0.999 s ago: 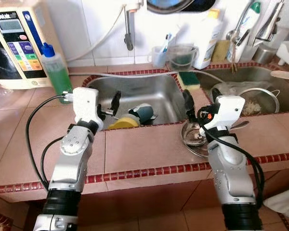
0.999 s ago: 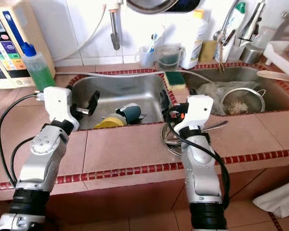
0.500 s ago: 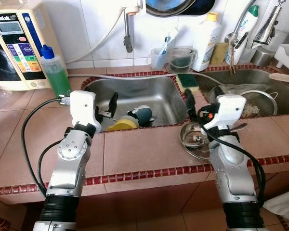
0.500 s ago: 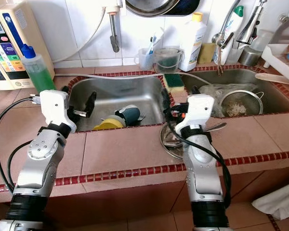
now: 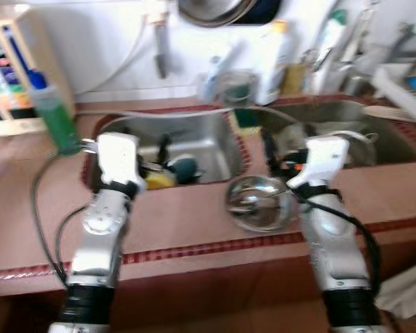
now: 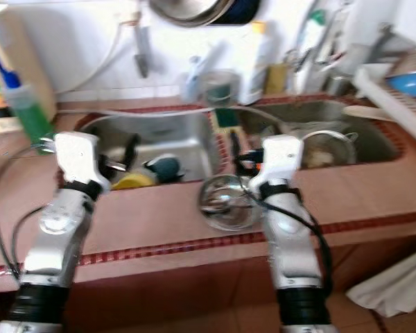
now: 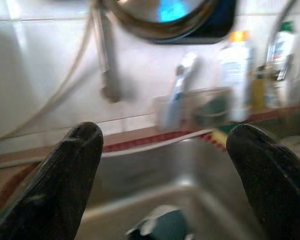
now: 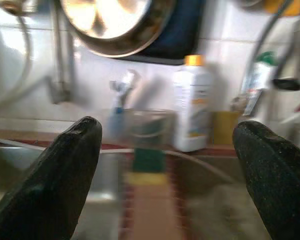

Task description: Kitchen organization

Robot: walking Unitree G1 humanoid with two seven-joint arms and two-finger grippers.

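Note:
A shiny steel bowl [image 5: 258,202] sits on the tiled counter in front of the ridge between the two sinks. My right gripper [image 5: 272,154] hovers open just above and behind the bowl, pointing at the back wall. Over the front edge of the left sink [image 5: 201,142] my left gripper [image 5: 158,154] is open too. In that sink lie a yellow item [image 5: 154,179] and a dark teal cup [image 5: 184,168]. A green and yellow sponge [image 8: 147,167] rests on the ridge, ahead of the right gripper's fingers [image 8: 60,185]. Everything is motion-blurred.
A green soap bottle [image 5: 52,114] stands at the back left beside a white appliance. A clear cup [image 5: 234,86], a white bottle [image 8: 192,105] and taps line the back wall under a hanging pan [image 8: 115,22]. The right sink holds a strainer [image 6: 322,149]. A blue bowl [image 6: 409,76] sits far right.
The whole picture has slid left and gone blurry, so the camera has moved rightward. The steel bowl now shows more fully left of my right arm. Both grippers stay open.

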